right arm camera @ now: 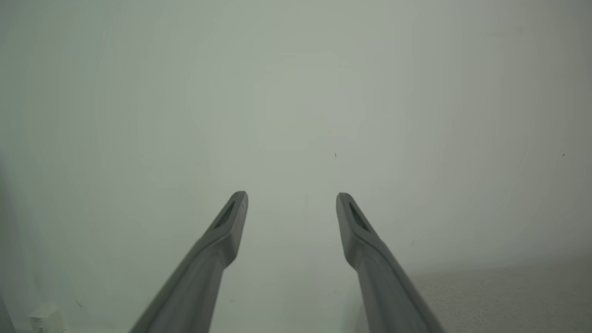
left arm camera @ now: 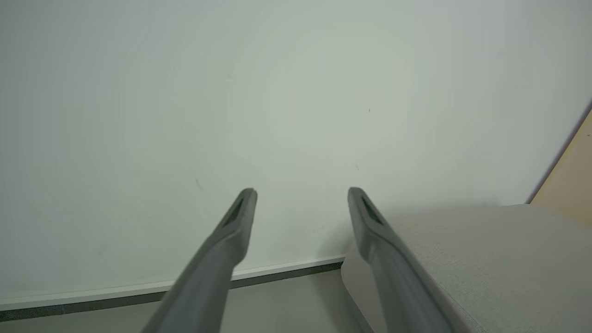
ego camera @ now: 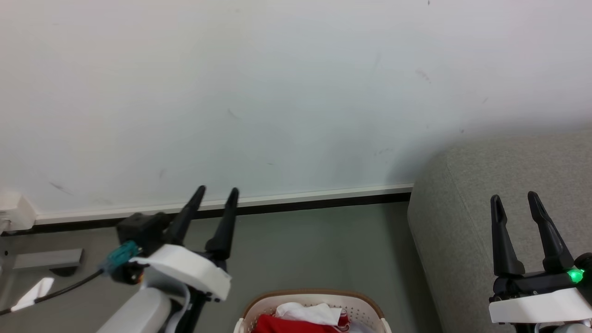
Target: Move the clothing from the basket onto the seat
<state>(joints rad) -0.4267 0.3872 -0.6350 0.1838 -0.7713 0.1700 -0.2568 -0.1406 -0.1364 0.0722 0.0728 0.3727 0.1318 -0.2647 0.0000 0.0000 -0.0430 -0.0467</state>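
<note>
Red-and-white soft clothing (ego camera: 286, 324) heaped in white perforated plastic basket (ego camera: 358, 311) with brown rim, on floor (ego camera: 300, 249) beside large light-grey woven seat (ego camera: 462, 194). Left jaws, right jaws both spread apart, empty.

Black right pincer (ego camera: 514, 196), white cuff (ego camera: 536, 307) (green-lit)

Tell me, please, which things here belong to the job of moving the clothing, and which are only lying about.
For the job:
- clothing, lying in the basket
- seat
- left pincer and right pincer, both open and empty

Only lying about:
- grey block on the floor
- white box at the wall
</note>
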